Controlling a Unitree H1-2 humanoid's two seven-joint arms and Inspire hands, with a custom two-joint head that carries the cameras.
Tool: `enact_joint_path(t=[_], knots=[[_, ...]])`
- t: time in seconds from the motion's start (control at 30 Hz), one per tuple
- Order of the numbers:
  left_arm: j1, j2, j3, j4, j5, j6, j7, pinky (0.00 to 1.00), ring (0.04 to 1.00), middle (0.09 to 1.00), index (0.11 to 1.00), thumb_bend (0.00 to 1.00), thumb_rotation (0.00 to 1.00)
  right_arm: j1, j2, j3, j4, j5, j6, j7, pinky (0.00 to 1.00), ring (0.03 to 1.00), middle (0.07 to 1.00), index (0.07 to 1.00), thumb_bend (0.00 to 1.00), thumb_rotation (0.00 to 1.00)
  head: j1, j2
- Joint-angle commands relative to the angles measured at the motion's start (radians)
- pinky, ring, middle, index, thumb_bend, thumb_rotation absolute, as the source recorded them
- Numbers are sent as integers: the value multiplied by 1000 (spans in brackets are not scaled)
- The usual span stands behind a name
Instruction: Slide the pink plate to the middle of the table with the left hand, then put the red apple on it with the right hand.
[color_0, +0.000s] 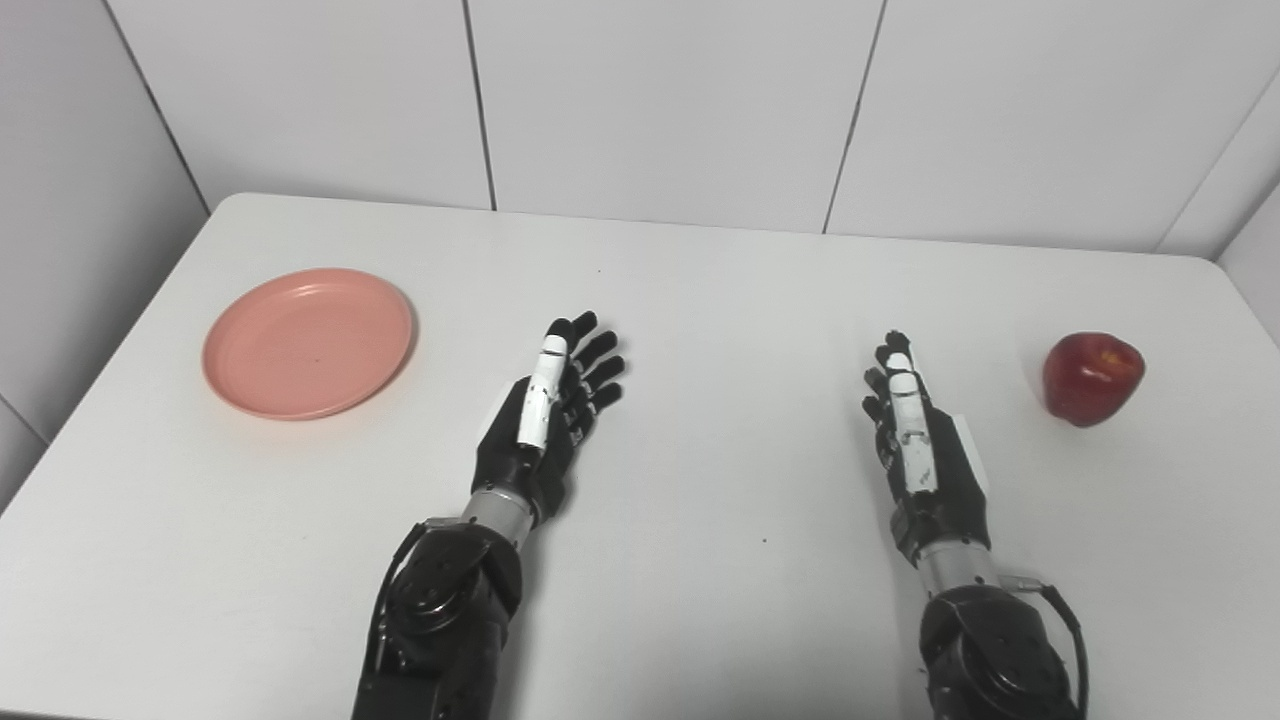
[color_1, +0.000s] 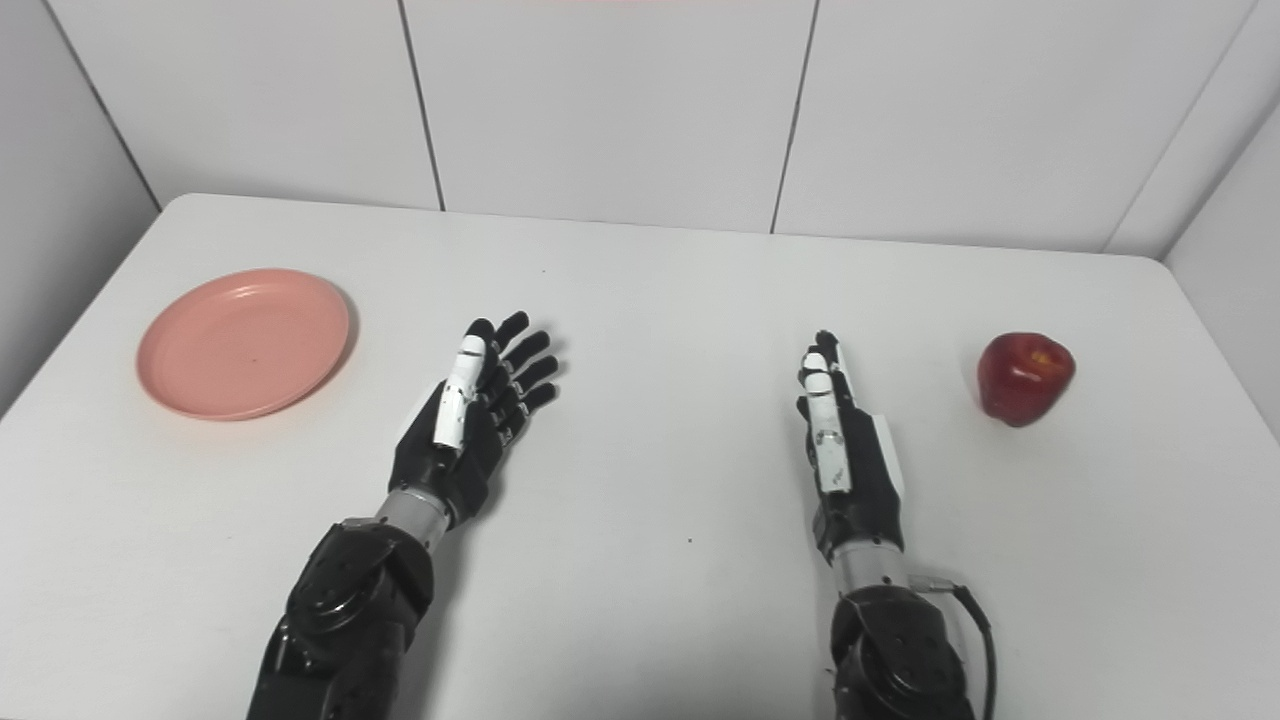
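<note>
on matte white table (color_0: 700, 300), round pink plate (color_0: 308, 342), glossy apple (color_0: 1093, 378), both hands' fingers spread, empty

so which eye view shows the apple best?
Left eye view: the red apple appears larger there, stem dimple visible. The right eye view shows it whole too, a little smaller. Neither robot hand touches it.

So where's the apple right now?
The red apple sits on the table's right side, just beyond the open right hand, far from the pink plate.
</note>
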Motion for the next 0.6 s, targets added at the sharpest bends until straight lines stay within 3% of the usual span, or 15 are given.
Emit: enact_joint_path(t=[0.0, 0.27, 0.57], knots=[[-8, -22, -21, -11, 17, -59, 0, 921, 916, 931, 925, 411, 1000, -13, -18, -6, -23, 7, -56, 23, 1000, 990, 1000, 1000, 251, 1000, 21, -10], [-8, -44, -39, 31, 29, -93, 0, 920, 915, 935, 925, 419, 1000, -6, -38, -20, -11, 48, -80, 45, 1000, 991, 990, 987, 230, 1000, 111, -59], [-8, -46, -46, 52, 37, -122, -6, 925, 914, 939, 928, 428, 1000, 0, -33, -24, -30, 64, -70, 47, 1000, 1000, 998, 993, 191, 1000, 119, -69]])
